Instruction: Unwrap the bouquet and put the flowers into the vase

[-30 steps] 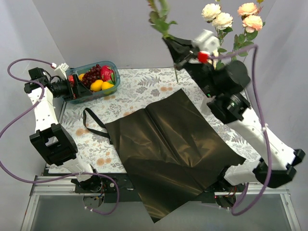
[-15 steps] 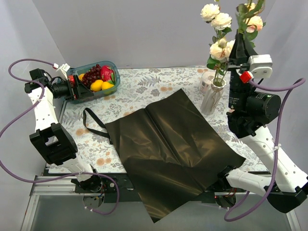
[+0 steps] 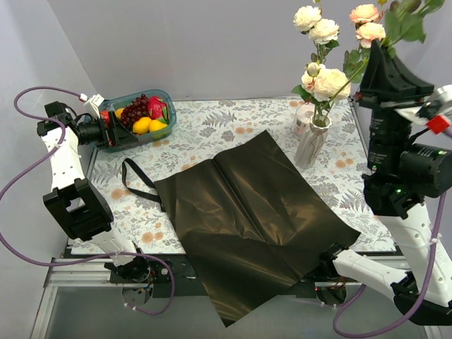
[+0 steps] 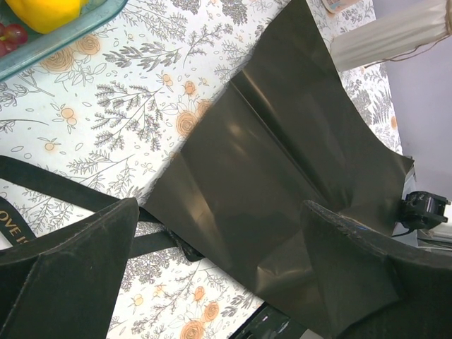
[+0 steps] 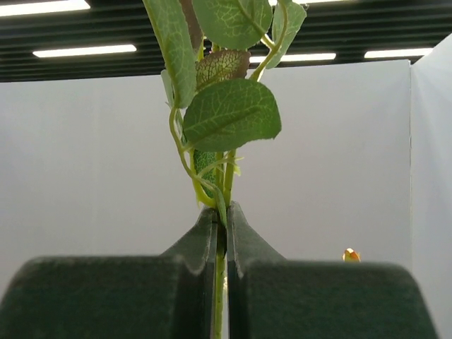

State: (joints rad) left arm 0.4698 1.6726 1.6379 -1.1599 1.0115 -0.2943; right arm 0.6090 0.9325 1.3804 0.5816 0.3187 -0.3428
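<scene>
**A:** Well, where is there open room on the table (image 3: 233, 131)?

**B:** Mostly along the far side. The wrapping paper (image 3: 247, 212) lies opened flat across the middle. One corner reaches toward the far edge, and the near part hangs over the front edge. Bare patterned cloth shows beyond the paper and in a strip to its left.

**A:** Anything on that left strip?

**B:** The black ribbon (image 3: 134, 185) lies loose there, running up to the paper's left corner.

**A:** And the arms?

**B:** The right arm stands tall at the right edge, and the right claw (image 3: 379, 49) points up at a slant, high above the table. The left arm is folded at the left edge. The left claw (image 3: 113, 128) is spread wide at the left end of the bowl (image 3: 159, 134). It does not touch the bowl.

**A:** What has the right claw got?

**B:** It is pressed together on a single leafy stem (image 5: 220, 162). The stem runs upward, with its leaves above the fingers, and its top runs out of the picture.

**A:** The other flowers?

**B:** Cream and pink roses (image 3: 321, 78) stand blooms-up in the white vase (image 3: 309, 145). The vase is at the far right of the table, just beyond the paper's far corner. A small cup (image 3: 303, 119) sits just behind it.

**A:** And the bowl?

**B:** It is teal and sits at the far-left corner. It holds fruit (image 3: 141, 116): dark grapes, yellow pieces and red ones.
</scene>
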